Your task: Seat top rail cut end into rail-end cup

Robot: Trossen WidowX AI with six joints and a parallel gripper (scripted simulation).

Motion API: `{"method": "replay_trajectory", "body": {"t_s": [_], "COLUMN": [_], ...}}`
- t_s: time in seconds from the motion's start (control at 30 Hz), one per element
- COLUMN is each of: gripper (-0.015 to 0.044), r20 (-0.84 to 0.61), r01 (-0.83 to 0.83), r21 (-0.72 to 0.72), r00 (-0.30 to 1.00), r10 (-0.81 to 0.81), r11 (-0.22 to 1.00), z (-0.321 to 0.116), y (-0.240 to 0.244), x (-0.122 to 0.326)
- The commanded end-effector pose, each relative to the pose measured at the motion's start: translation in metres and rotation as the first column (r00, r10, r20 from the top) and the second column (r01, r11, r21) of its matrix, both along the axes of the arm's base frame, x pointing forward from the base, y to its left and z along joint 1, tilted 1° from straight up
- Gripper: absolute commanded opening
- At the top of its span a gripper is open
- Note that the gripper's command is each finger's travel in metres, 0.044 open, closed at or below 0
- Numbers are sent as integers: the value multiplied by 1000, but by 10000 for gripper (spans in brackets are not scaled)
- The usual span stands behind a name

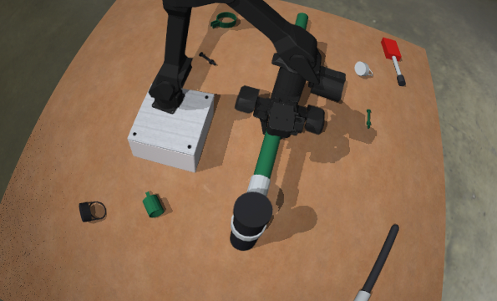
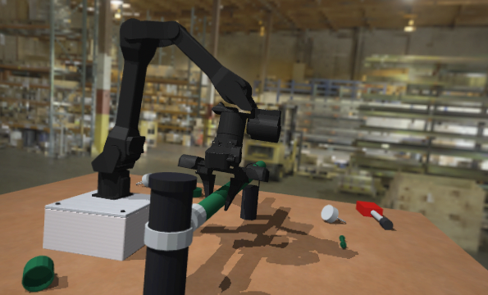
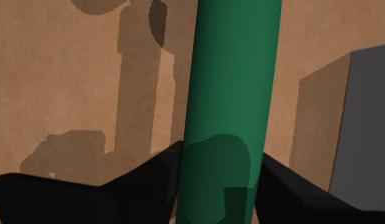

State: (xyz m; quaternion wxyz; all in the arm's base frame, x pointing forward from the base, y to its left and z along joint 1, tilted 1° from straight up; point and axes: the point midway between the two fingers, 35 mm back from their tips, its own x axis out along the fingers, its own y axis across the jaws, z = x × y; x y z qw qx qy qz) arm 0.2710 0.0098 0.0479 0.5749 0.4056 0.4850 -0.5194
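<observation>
The green rail (image 1: 267, 155) (image 2: 212, 206) (image 3: 235, 65) runs from the far side toward the big black post (image 1: 253, 209) (image 2: 166, 270). My gripper (image 2: 218, 201) (image 3: 216, 151) is shut on the rail, one finger on each side. The rail's near end meets the mouth of the white end cup (image 1: 259, 183) (image 2: 198, 215); how deep it sits inside is hidden. The cup is on the post's far side, at the white brace band (image 1: 248, 237) (image 2: 168, 242), which sits a little below the post cap (image 2: 172, 179). The loop cap cannot be made out.
A short black post (image 2: 249, 202) stands beyond the gripper. The white base box (image 1: 173, 125) (image 2: 84, 231) is left of the rail. A green cup (image 1: 153, 205) (image 2: 38, 274) and black loop piece (image 1: 86, 211) lie at left; a white cap (image 1: 361, 68), red-headed tool (image 1: 391, 48) and green bolt (image 1: 368, 119) lie at right.
</observation>
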Motion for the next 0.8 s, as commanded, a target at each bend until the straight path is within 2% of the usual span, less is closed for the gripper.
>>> {"method": "replay_trajectory", "body": {"t_s": [0.0,0.77], "gripper": [0,0], "r20": [2,2], "r01": [0,0], "r21": [-13,-14], "r00": [1000,1000], "r10": [0,0], "r11": [1000,1000], "z": [2,5], "y": [-6,-16], "x": [0,0]}}
